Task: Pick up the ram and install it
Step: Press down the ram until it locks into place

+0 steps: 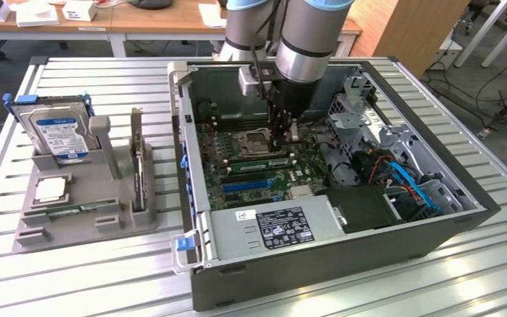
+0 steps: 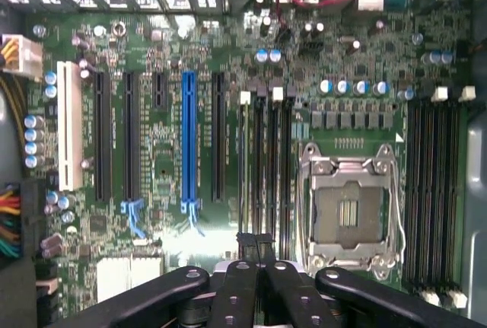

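The jaws [image 1: 280, 146] are shut tight, fingertips together, and reach down inside the open computer case [image 1: 465, 218] to the motherboard [image 1: 263, 181]. Directly beneath their tips stands the ram [image 1: 258, 163], on edge in one of the slots beside the CPU socket [image 1: 251, 140]. From the wrist view the ram [image 2: 242, 168] reads as a thin pale line running away from the jaws [image 2: 255, 243], with the CPU socket [image 2: 346, 210] just off to one side of them. The tips do not pinch the stick's upper edge but at most rest on it. A second ram [image 1: 77, 210] lies far from the jaws, on edge in the grey holder [image 1: 86, 228] on the table [image 1: 103, 79], below the hard drive [image 1: 60, 135].

The step in hand looks like seating the stick. To do it well, I judge the push should go straight down along the slot, with no sideways lean that could bend the thin board or scrape the neighbouring slots. The tips sit near one end of the ram, so pressure there alone may leave the far end raised; even force along the edge matters. The white latches [image 2: 245, 98] at the slot ends should close against the stick as a sign that it is home.
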